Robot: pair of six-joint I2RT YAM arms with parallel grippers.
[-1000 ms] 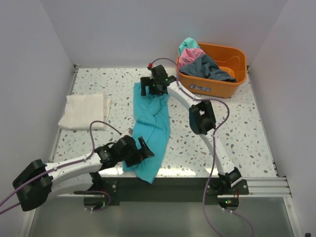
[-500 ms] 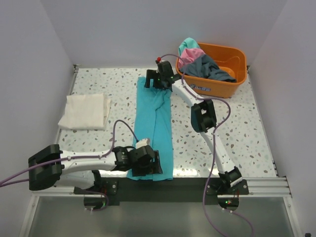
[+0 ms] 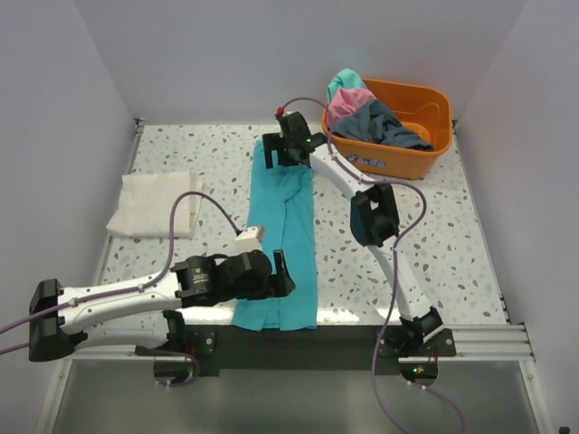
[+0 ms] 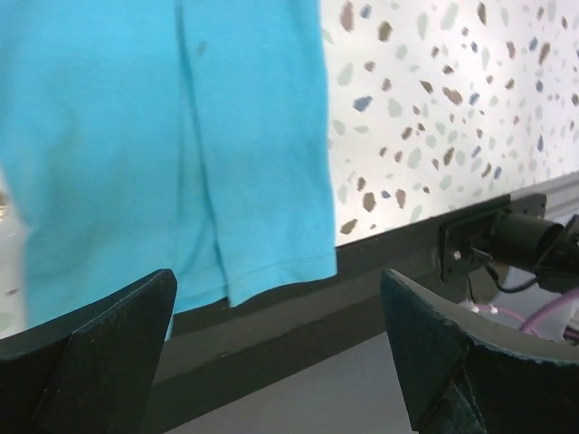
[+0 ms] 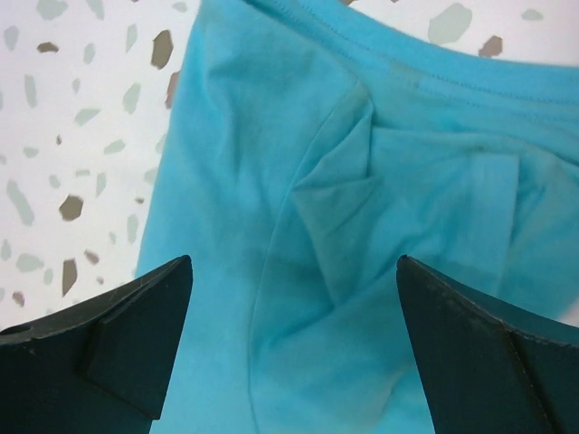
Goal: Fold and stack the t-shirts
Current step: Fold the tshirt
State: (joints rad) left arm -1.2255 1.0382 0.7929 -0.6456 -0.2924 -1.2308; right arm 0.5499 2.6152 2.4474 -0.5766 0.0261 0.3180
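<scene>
While the left hand (image 4: pixel 276 282) and right hand (image 5: pixel 294 264) gape empty, the teal t-shirt (image 3: pixel 288 226) lies flat.

I read the teal shirt (image 3: pixel 283 244) as soft matt knit cloth, lightly creased, with stitched hems in both wrist views. The cream shirt (image 3: pixel 154 203) is matt cloth too and lies smooth. The pink shirt (image 3: pixel 348 101), dark grey shirt (image 3: pixel 384 122) and second teal shirt (image 3: pixel 344 81) are limp, matt, rumpled cloth. The tub (image 3: pixel 425 158) is orange plastic, smooth and slightly glossy. The table (image 3: pixel 434 244) has a hard, smooth, speckled stone-look top with a sheen near the front. The front rail (image 3: pixel 488 339) is bare pale metal. My left arm (image 3: pixel 118 301) and right arm (image 3: pixel 403 276) have glossy white shells and matt black joints. The fingers (image 4: pixel 90 353) of the left gripper (image 4: pixel 279 307) and those of the right gripper (image 5: pixel 294 267) are matt black plastic. The purple cables (image 3: pixel 393 298) are smooth-jacketed.
</scene>
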